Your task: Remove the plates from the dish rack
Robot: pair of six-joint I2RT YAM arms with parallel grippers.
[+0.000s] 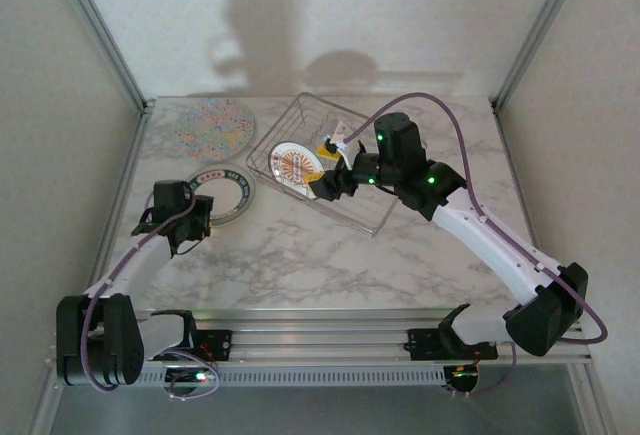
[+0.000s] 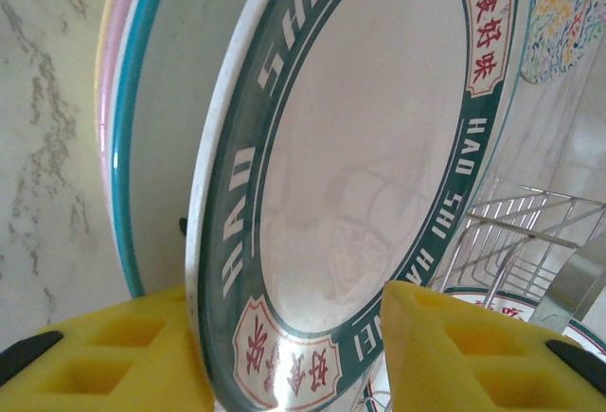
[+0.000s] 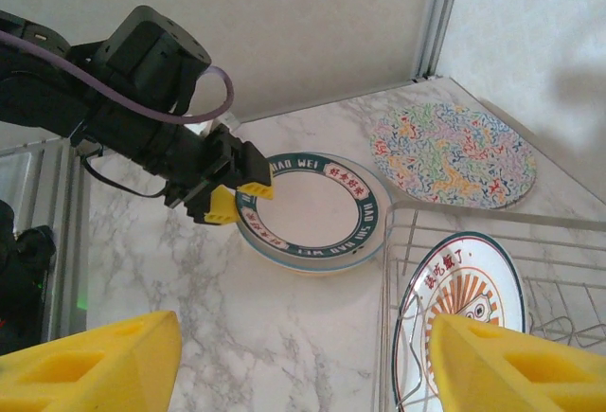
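Straddling the near-left rim of the green-bordered plate (image 3: pixel 312 206), left of the dish rack (image 1: pixel 315 115) on the worktop (image 1: pixel 300 265), the left jaws stood slightly apart; whether they pinched it could not be told. Beneath it another plate (image 2: pixel 118 147) showed a teal and pink edge. The right jaws hung spread and empty beside the sunburst plate (image 3: pixel 464 289) in the rack, its lower edge cut off; the pastel plate (image 3: pixel 453 154) lay far left.

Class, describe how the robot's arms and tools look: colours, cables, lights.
The left arm and right arm: white links, black joints, a purple cable along each. The right arm shows green lights. The left tool and right tool have blocky yellow fingers with recesses.
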